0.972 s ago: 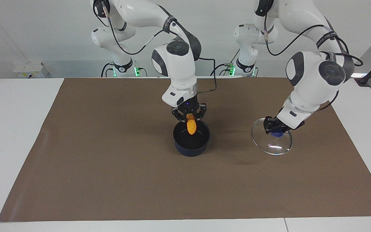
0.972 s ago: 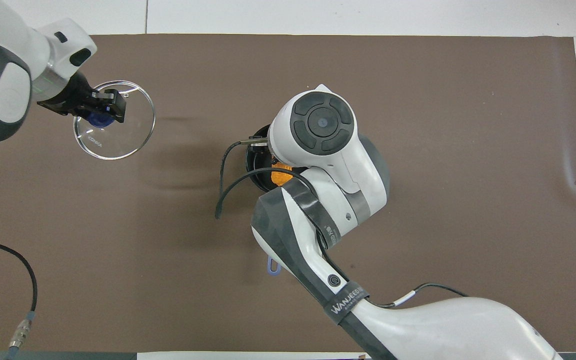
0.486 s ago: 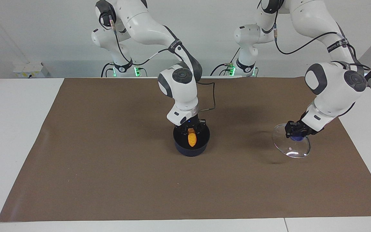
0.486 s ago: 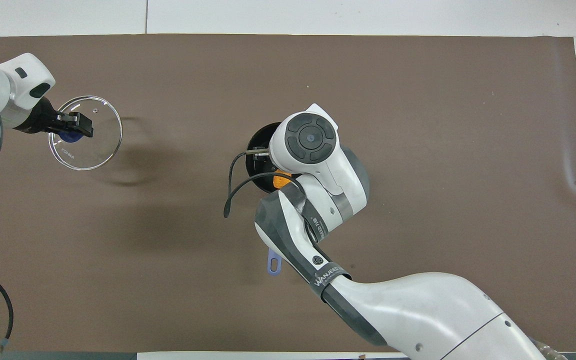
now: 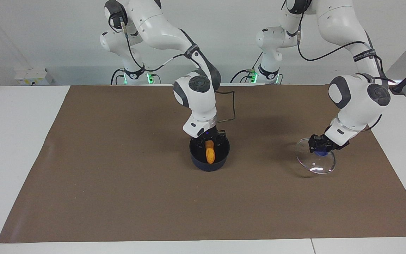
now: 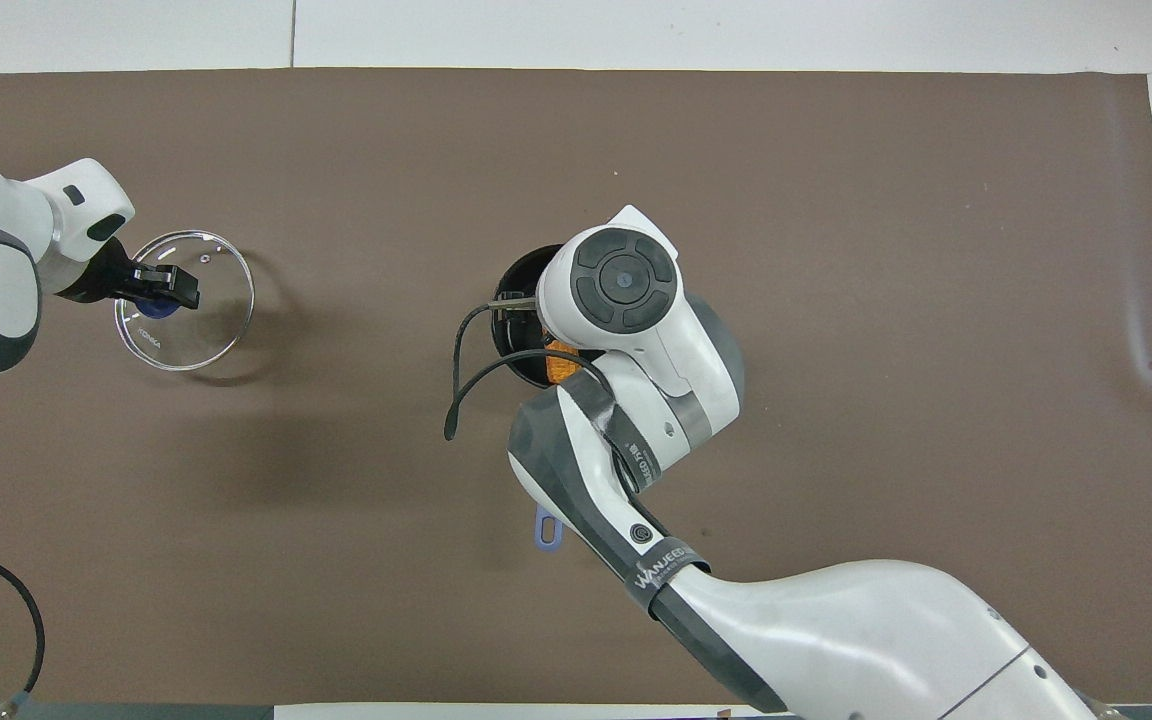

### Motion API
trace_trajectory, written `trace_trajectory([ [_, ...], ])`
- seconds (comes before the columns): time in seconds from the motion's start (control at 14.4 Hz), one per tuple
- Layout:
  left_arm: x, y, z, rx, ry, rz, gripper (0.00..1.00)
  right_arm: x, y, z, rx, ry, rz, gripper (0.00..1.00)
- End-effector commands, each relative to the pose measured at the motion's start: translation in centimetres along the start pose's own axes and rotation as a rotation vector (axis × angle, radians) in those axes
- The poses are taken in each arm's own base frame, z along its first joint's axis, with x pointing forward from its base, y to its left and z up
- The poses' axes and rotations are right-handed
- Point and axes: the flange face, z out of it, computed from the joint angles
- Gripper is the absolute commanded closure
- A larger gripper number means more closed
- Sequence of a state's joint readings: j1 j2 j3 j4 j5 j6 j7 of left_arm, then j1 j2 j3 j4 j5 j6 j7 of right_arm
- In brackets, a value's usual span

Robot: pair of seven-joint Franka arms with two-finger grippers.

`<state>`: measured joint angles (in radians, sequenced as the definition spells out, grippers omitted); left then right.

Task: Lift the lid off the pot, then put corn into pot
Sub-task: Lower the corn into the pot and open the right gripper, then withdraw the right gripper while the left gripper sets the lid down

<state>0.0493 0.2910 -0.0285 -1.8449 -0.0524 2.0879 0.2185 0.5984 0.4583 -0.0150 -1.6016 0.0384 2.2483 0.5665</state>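
Observation:
The dark navy pot (image 5: 208, 166) stands mid-mat; in the overhead view only part of its rim (image 6: 514, 285) and the tip of its handle (image 6: 548, 528) show past the right arm. My right gripper (image 5: 210, 141) is down in the pot's mouth, opening around the upper end of the orange corn (image 5: 209, 153), which is upright inside the pot. A bit of the corn (image 6: 561, 362) shows in the overhead view. My left gripper (image 5: 318, 146) is shut on the blue knob of the glass lid (image 5: 316, 165), held tilted and low over the mat toward the left arm's end; the lid (image 6: 208, 310) also shows from above.
A brown mat (image 5: 118, 183) covers most of the white table (image 5: 12, 141). The right arm's forearm and wrist (image 6: 626, 300) hang over the pot and hide its handle from above.
The right gripper has lowered the corn from above the rim down into the pot. The left gripper has carried the lid away from the pot toward the left arm's end and lowered it.

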Motion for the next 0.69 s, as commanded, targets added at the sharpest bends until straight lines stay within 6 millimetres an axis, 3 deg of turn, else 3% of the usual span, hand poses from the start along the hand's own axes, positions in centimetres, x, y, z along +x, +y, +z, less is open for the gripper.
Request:
trace_trajectory([
  [0.0,-1.7,0.0,0.4,0.013,0.001,0.022,0.88,1.5,3.2,-8.2,-0.069,0.018,0.026,0.0],
  [0.14,-1.8,0.3,1.0,0.014,-0.006,0.027,0.88,2.5,7.9,-13.8,-0.101,0.009,0.05,0.0],
  [0.28,-2.1,0.1,1.5,0.014,-0.012,0.024,0.88,2.5,11.8,-17.5,-0.119,-0.025,0.042,0.0],
  [0.42,-2.5,0.0,2.3,0.016,-0.008,0.022,0.88,2.5,16.8,-21.2,-0.13,-0.055,0.1,0.0],
  [0.62,-2.8,0.1,2.8,0.017,-0.002,0.021,0.87,1.4,24.2,-26.3,-0.144,-0.113,0.048,0.0],
])
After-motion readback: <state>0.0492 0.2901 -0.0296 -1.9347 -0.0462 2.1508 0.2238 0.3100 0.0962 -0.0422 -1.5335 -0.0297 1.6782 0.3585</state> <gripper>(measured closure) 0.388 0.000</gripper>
